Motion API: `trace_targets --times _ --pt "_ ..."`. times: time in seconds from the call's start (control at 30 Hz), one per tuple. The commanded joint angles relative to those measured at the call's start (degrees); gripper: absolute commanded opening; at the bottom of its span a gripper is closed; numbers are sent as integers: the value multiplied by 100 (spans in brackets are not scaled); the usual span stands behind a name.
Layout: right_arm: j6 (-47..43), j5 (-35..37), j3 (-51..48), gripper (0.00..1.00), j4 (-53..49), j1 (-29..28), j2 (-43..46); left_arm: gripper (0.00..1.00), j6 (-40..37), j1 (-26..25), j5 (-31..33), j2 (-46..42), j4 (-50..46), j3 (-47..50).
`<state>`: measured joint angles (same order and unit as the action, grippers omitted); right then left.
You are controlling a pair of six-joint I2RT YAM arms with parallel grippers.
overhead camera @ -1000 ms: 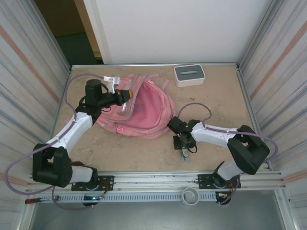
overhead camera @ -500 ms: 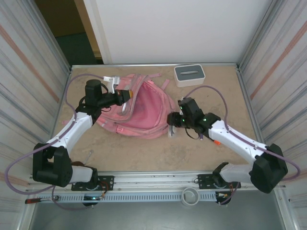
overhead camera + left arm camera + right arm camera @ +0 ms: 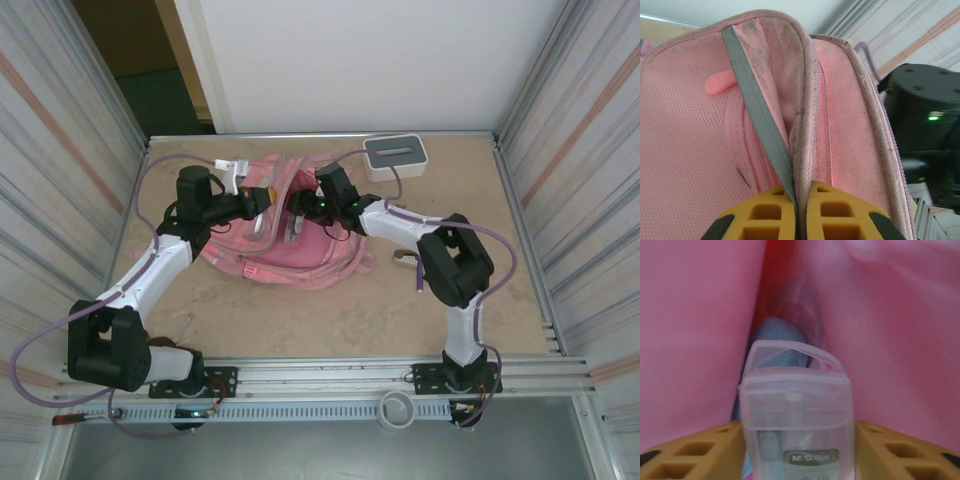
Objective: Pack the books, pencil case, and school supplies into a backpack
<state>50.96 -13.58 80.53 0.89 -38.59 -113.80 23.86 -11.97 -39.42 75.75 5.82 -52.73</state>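
Toward the far left of the table [image 3: 300, 320] lies the pink backpack [image 3: 300, 250], flat on its side and much the biggest thing there. To the right of its far end, at the far edge and close by, stands a white box [image 3: 395, 156] with a grey slotted top. On the backpack's left rim, the left gripper [image 3: 262, 200] is pinched fully closed on a grey-trimmed edge of the fabric (its yellow fingers [image 3: 770, 215] meet on the strip). Reaching in from the other side, the right gripper [image 3: 297, 215] sits inside the pink opening, partly spread, its fingers [image 3: 700, 450] pressed against both sides of a clear plastic case [image 3: 795, 405].
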Motion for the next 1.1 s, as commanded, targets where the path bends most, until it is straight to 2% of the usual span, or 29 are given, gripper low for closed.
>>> trace_targets --times 0.0,0.13,0.3,0.4,0.57,0.7,0.8,0.9,1.07 --pt "-73 -455 183 63 -36 -26 13 0 -131 107 78 -244 121 17" --pt "-414 -221 -162 67 -350 -181 269 0 -110 107 50 -236 162 24" --pt "-388 -203 -398 46 -257 -348 156 0 -116 107 57 -218 165 19" --pt "-324 -188 -337 37 -189 -358 -23 0 -110 107 22 -216 104 -9" --pt "-285 -253 141 29 -91 -382 -409 0 -88 107 43 -247 122 13" --pt "-347 -443 924 28 -132 -409 -884 0 -62 102 13 -201 152 21" --pt "-405 -671 1049 28 -81 -357 -887 0 -58 99 13 -192 148 35" --pt "-644 -693 624 32 -88 -288 -435 0 -64 103 40 -179 161 52" --pt "-987 -579 -821 43 -62 -45 922 0 -5 64 87 -50 243 54"
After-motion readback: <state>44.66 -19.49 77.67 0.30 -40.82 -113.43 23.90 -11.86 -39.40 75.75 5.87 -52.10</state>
